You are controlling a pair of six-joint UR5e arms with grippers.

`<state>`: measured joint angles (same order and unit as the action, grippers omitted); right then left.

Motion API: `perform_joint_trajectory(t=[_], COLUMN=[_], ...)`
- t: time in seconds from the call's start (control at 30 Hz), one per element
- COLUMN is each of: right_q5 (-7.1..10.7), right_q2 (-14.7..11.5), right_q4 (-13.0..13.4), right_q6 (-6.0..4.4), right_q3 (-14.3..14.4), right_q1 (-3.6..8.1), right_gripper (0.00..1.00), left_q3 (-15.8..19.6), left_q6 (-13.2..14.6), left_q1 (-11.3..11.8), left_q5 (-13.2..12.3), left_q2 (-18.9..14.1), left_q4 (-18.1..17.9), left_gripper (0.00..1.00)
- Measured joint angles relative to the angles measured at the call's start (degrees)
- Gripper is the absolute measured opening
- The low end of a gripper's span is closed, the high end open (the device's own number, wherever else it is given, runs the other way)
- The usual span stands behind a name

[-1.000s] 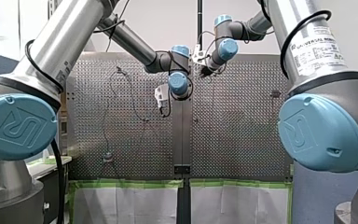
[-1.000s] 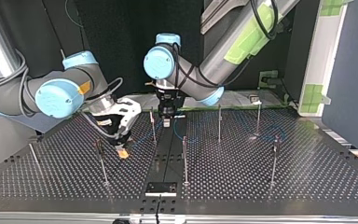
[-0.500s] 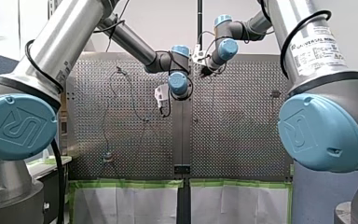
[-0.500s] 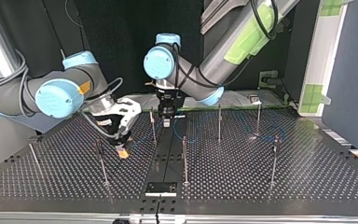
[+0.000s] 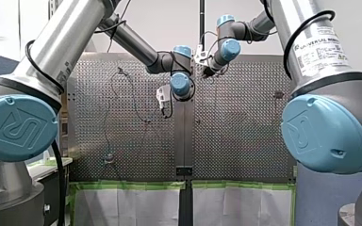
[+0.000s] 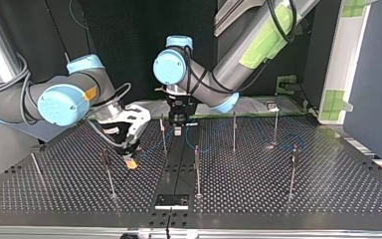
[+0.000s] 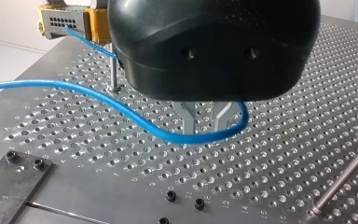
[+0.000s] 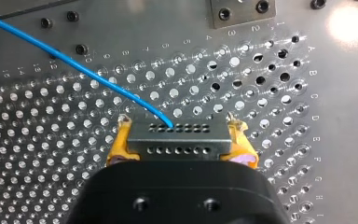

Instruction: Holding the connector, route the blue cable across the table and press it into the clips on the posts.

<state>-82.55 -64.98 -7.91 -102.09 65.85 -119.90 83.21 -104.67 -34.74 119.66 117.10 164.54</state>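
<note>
My right gripper (image 8: 178, 127) is shut on the grey connector (image 8: 177, 140), which sits between its yellow pads (image 8: 117, 144) just above the perforated table (image 8: 37, 154). From the connector the blue cable (image 8: 74, 63) runs away across the holes. In the top view this gripper (image 6: 129, 162) hangs left of centre. My left gripper (image 7: 205, 126) hovers low over the table, its metal fingers (image 7: 189, 122) a little apart. The blue cable (image 7: 121, 105) curves past their tips in a loop, not clamped. The connector (image 7: 63, 21) also shows beyond, beside a post (image 7: 114, 70).
Several thin upright posts stand on the table, among them one (image 6: 162, 133) beside my left gripper (image 6: 177, 130), one (image 6: 197, 169) nearer the camera and one (image 6: 234, 130) to the right. A dark plate (image 6: 171, 200) is bolted at the table's near edge.
</note>
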Motion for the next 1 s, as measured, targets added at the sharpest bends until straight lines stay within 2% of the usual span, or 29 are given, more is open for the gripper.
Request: perform_joint_trajectory(t=[0.3, 0.73, 1.0], right_q5=[0.0, -0.02, -0.02], right_q2=[0.0, 0.0, 0.0], right_q4=[0.0, 0.0, 0.0], right_q6=[0.0, 0.0, 0.0], right_q3=[0.0, 0.0, 0.0], right_q1=[0.14, 1.4, 1.49], right_gripper=[0.0, 0.0, 0.0], left_q3=[0.0, 0.0, 0.0], left_q6=[0.0, 0.0, 0.0], left_q1=[0.0, 0.0, 0.0], left_q5=[0.0, 0.0, 0.0], left_q2=[0.0, 0.0, 0.0], left_q4=[0.0, 0.0, 0.0], left_gripper=[0.21, 0.21, 0.21])
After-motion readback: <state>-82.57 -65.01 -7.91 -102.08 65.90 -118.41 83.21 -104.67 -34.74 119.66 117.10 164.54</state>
